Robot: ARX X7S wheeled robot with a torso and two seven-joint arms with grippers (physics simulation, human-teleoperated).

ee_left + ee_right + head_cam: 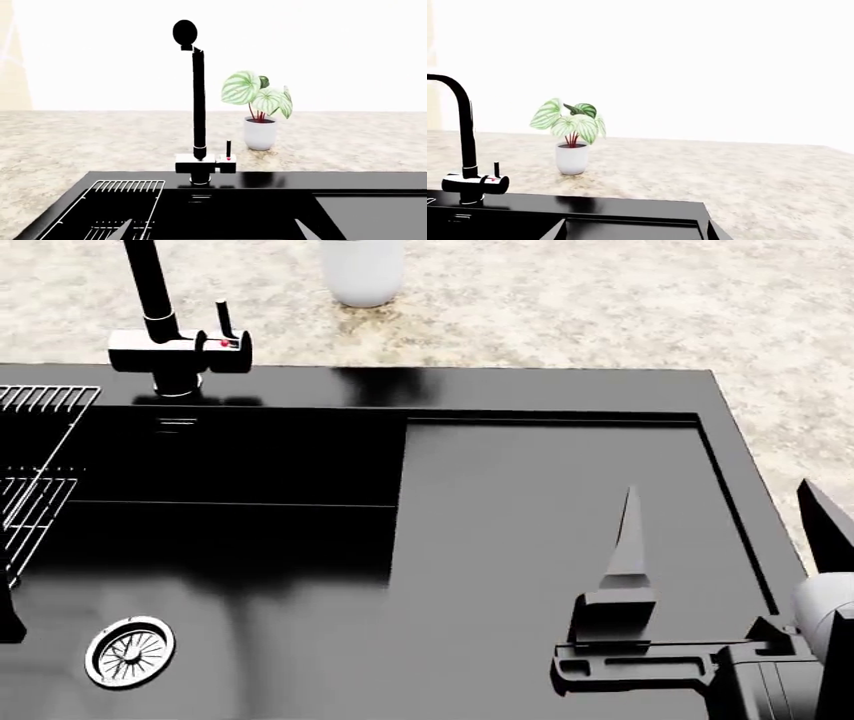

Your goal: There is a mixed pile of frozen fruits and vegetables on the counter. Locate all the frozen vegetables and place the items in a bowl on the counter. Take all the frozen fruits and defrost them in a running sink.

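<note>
sink: black rectangle (534, 390) set into the counter (601, 310); we see its long axis running left-right across the head view, basin at left, flat drainboard (534, 520) at right
faucet: tall black tube (198, 100) at the sink's back edge, spout head turned toward the left wrist camera; chrome block base with a red dot (227, 343)
counter: beige-brown speckled stone look
rack: wire grid (127, 192) over the basin's left end
drain: round chrome strainer (130, 651), head view only
plant: striped green leaves in a white pot (572, 157), behind the sink; leaves show only in the wrist views
right gripper: (727, 530) over the drainboard, fingers spread apart, nothing between them
left gripper: (213, 231) only two finger tips show, apart, nothing between them, over the basin
fruit/veg/bowl: we see them in no view
</note>
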